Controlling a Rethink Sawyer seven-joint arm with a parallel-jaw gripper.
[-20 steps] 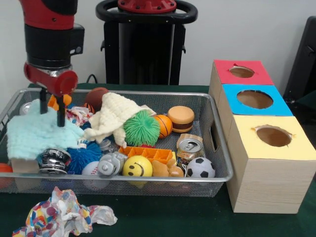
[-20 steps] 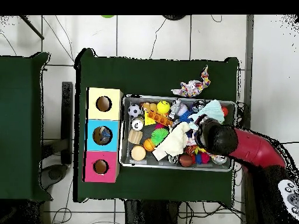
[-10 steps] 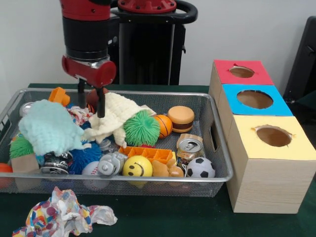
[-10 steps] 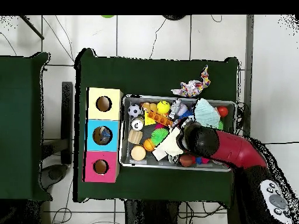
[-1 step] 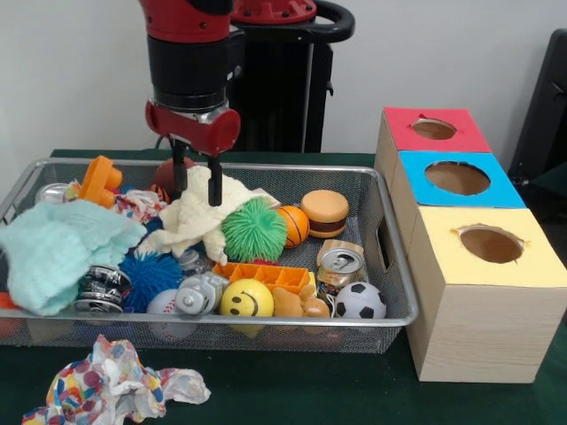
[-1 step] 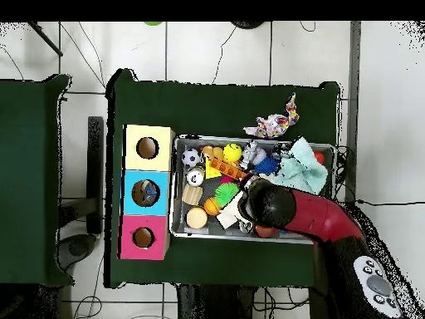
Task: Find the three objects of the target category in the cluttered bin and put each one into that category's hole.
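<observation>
My gripper [image 5: 198,183] hangs empty, fingers apart, over the cream cloth [image 5: 202,212] in the wire bin [image 5: 391,266]. The green spiky ball [image 5: 254,229] lies just beside it.

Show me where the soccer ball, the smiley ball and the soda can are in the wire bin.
soccer ball [image 5: 360,301], front view, on its white front face.
smiley ball [image 5: 246,299], front view, on the yellow face.
soda can [image 5: 341,263], front view, on its silver top.

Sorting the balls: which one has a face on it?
The yellow smiley ball at the bin's front; the soccer ball shows only patches and the basketball seams.
</observation>
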